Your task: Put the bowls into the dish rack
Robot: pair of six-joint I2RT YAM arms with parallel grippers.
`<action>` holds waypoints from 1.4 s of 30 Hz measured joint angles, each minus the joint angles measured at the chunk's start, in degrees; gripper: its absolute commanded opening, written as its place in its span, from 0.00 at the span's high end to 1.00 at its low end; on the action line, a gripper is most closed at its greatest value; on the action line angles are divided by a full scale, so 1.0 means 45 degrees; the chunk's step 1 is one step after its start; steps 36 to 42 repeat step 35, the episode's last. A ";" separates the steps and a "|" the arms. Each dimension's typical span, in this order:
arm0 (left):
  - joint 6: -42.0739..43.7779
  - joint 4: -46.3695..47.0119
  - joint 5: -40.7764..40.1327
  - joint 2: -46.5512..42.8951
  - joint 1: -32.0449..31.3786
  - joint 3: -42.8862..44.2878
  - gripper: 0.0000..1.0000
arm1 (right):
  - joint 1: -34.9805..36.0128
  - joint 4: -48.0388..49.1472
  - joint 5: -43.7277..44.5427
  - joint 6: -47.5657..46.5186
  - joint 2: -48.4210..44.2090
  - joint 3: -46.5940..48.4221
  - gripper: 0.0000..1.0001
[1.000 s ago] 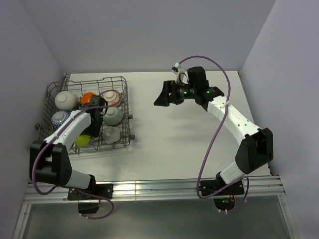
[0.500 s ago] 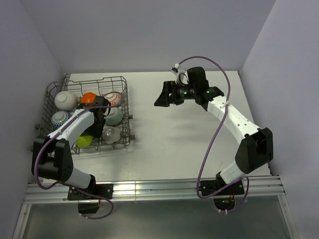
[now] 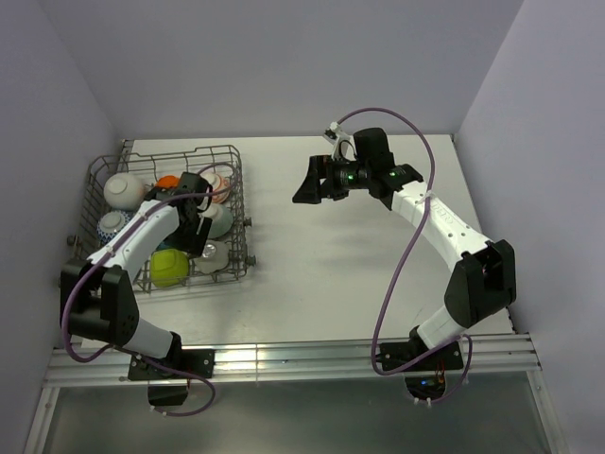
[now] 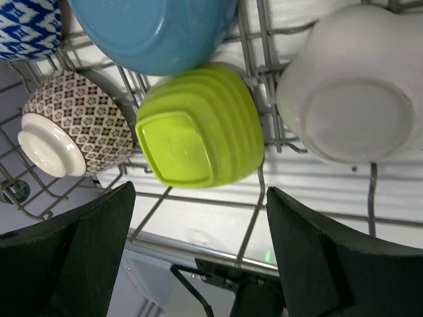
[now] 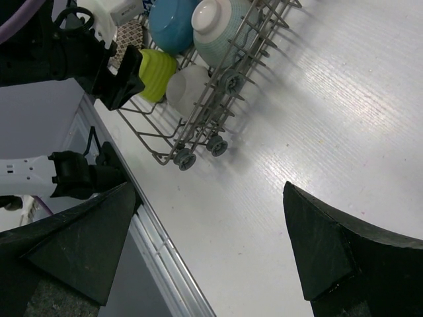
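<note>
While the left claw (image 4: 198, 198) hangs over the dish rack (image 3: 241, 189) with its fingers apart and nothing between them, you see the lime-green bowl (image 4: 201, 125) lying in the rack, base toward the wrist camera, between a brown-patterned bowl (image 4: 73, 122) and a white bowl (image 4: 353, 92). The right claw (image 3: 304, 184) stands wide apart, empty, above the counter (image 3: 321, 274), well apart from the rack.

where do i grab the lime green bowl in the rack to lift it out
Likely across two opposite walls of the lime green bowl, just past its square foot, coming from where the left claw is. The foot faces that claw, the rim is hidden in the dish rack, and the ribbed walls are rounded. The blue bowl crowds one side.
</note>
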 measured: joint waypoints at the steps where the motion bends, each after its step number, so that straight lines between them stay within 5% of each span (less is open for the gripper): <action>1: -0.0015 -0.0068 0.0078 0.0000 0.0000 0.0058 0.14 | 0.0000 -0.0005 0.0000 -0.0044 0.0000 0.0000 0.00; 9: 0.0083 -0.0831 0.1263 -0.0044 0.0000 0.2535 0.00 | -0.0204 -0.0554 0.0049 -0.0646 0.0000 0.0087 0.00; 18: 0.0991 -0.1010 0.3871 0.0155 0.0000 0.6441 0.01 | -0.1316 -0.1807 0.0500 -0.1812 -0.0194 0.0359 0.00; 26: 0.0403 0.0029 0.6135 0.2268 -0.0238 0.9126 0.00 | -0.2871 -0.2963 0.0869 -0.2701 -0.0777 0.0359 0.00; 42: -0.0437 0.1413 0.7048 0.3978 -0.1700 0.9573 0.01 | -0.3716 -0.3691 0.1253 -0.3206 -0.1103 0.0151 0.00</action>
